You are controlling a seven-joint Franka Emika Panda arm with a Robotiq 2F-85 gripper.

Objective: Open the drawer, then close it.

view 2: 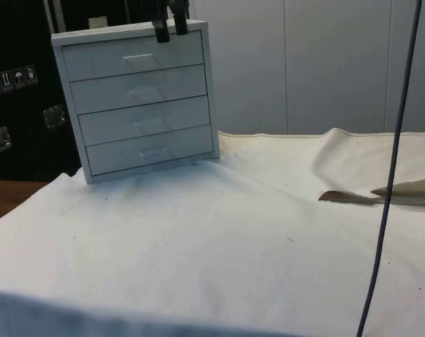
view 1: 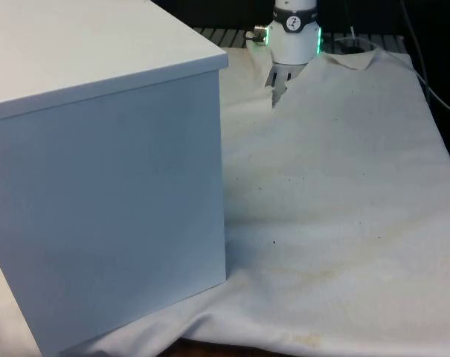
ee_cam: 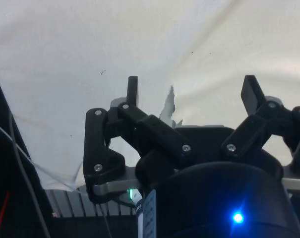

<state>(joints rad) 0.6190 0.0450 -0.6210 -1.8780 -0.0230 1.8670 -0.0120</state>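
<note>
Robotics lab setting. Test table draped in a creased, stained white cloth (view 1: 336, 193), black curtains (view 1: 210, 11) behind, loose cables (view 2: 391, 175) hanging across, dark equipment cases (view 2: 15, 91) stacked beside plain white wall panels (view 2: 324, 63).

Black tool (ee_cam: 192, 91), fingers (ee_cam: 132, 91) spread apart, over creased white cloth (ee_cam: 90, 44)

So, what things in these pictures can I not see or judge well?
- Chest of drawers: in the front view it turns a plain side and hides its drawers.
- Gripper: in the side view the top edge cuts it off; just the two fingers hang at the chest's top front edge. Contact cannot be told.
- Drawer handles: too faint in the side view to judge their shape.
- Wrist view: the open gripper is over white cloth; the chest is absent.
</note>
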